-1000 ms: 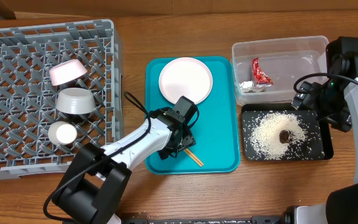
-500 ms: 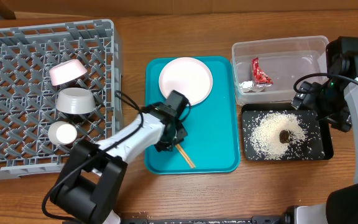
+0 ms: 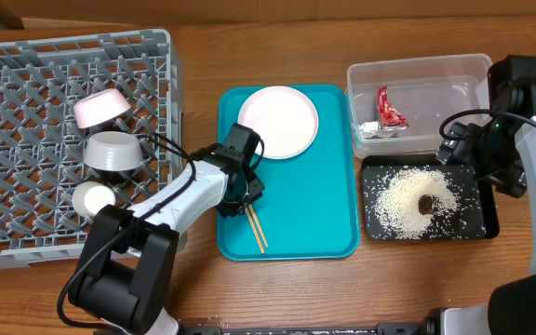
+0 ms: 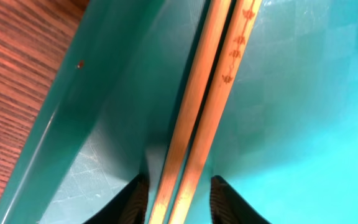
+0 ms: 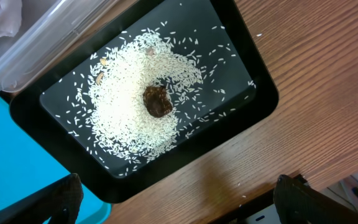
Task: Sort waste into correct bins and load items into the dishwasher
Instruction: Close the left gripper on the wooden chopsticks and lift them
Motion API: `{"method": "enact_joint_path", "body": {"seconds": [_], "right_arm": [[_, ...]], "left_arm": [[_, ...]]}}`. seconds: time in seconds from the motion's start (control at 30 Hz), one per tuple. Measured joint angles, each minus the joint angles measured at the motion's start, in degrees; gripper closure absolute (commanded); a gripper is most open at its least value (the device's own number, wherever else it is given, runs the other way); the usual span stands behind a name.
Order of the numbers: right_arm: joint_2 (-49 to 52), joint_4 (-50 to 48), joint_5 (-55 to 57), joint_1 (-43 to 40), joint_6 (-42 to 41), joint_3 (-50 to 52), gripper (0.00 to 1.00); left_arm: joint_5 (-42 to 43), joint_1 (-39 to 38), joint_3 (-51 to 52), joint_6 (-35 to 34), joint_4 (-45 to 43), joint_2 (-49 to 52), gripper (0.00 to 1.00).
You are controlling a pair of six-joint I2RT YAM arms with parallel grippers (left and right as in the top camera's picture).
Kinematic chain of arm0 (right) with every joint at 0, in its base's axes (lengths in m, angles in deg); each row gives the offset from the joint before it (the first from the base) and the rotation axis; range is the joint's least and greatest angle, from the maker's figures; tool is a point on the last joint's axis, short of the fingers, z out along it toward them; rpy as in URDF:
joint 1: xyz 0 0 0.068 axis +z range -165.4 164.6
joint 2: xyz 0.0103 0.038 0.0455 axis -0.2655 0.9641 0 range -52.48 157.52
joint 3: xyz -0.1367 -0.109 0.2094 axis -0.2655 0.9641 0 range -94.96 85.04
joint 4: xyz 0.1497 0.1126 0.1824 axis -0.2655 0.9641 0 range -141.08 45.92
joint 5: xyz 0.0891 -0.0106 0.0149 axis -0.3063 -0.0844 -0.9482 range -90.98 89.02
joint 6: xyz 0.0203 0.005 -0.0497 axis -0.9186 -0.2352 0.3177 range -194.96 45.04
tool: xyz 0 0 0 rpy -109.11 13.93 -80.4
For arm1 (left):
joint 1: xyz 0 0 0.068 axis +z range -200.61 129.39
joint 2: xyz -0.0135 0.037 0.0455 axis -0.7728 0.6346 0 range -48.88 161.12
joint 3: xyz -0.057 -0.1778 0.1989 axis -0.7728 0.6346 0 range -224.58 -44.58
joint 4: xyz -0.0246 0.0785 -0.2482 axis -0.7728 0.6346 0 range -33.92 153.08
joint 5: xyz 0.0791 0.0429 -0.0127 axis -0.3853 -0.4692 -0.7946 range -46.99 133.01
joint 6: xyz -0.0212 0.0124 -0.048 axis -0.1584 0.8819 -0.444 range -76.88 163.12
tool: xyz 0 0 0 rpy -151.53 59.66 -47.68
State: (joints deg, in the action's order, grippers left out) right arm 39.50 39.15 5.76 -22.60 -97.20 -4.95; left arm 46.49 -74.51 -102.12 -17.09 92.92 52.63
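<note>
The chopsticks (image 4: 197, 124) lie loose between the fingers of the left hand (image 3: 241, 197), by the left rim of the teal tray (image 3: 324, 223). The right hand (image 5: 179, 205) is spread wide above the black tray (image 5: 261, 102), in which rice (image 5: 126, 121) and a brown lump (image 5: 157, 101) lie. The wrapper (image 3: 391, 107) lies in the clear tub (image 3: 417, 67).

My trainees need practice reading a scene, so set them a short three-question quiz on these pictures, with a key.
1. True or false: the wrapper lies in the black tray.
2. What lies between the left gripper's open fingers? A spoon; B chopsticks; C sponge.
3. What sits in the middle of the rice?
Key: 1 false, it is in the clear tub; 2 B; 3 a brown lump.
</note>
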Motion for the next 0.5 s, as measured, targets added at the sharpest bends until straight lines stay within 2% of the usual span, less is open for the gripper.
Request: {"method": "enact_joint_path", "body": {"seconds": [0.2, 0.33, 0.5], "right_arm": [[0.0, 0.0, -0.2, 0.0, 0.0, 0.0, 0.0], [0.0, 0.0, -0.3, 0.0, 0.0, 0.0, 0.0], [0.0, 0.0, -0.4, 0.0, 0.0, 0.0, 0.0]], "left_arm": [[-1.2, -0.4, -0.1, 1.4, 0.2, 0.0, 0.67], [-2.1, -0.9, -0.2, 2.3, 0.3, 0.2, 0.65], [-2.9, -0.9, -0.2, 5.2, 0.3, 0.2, 0.69]]}}
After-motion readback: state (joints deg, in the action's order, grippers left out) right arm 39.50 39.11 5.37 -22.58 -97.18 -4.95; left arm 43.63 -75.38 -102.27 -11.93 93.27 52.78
